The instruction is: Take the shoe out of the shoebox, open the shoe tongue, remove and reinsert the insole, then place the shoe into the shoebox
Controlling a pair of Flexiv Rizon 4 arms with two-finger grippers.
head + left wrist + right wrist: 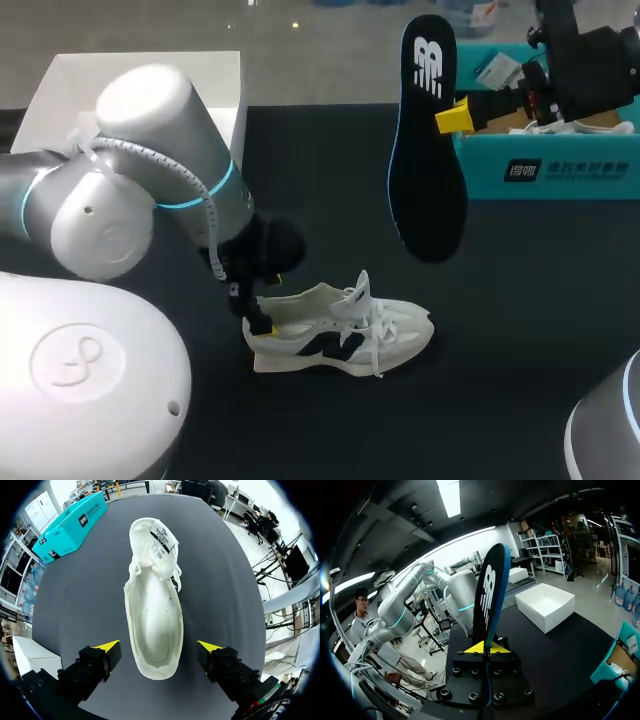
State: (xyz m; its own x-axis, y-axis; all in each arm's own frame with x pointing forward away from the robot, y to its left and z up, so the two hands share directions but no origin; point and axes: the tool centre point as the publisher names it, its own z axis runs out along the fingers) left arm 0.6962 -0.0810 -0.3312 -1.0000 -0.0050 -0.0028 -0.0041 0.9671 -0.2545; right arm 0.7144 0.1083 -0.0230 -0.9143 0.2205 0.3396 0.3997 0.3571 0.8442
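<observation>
A white sneaker [340, 335] with a dark side logo lies on the black table, its tongue [156, 540] folded open and its inside bare. My left gripper [157, 650] hangs open over the heel, one yellow-tipped finger on each side of the shoe [152, 615], neither touching. High above the table my right gripper [483, 648] is shut on the black insole [428, 140], which hangs down from the pinch; the insole [487, 595] stands edge-on between the fingers. The teal shoebox [545, 160] stands at the back right, under the right arm.
A white box lid [140, 85] stands at the back left, partly behind my left arm. The teal shoebox [70, 525] lies beyond the shoe's toe in the left wrist view. Black tabletop [520, 330] stretches right of the shoe.
</observation>
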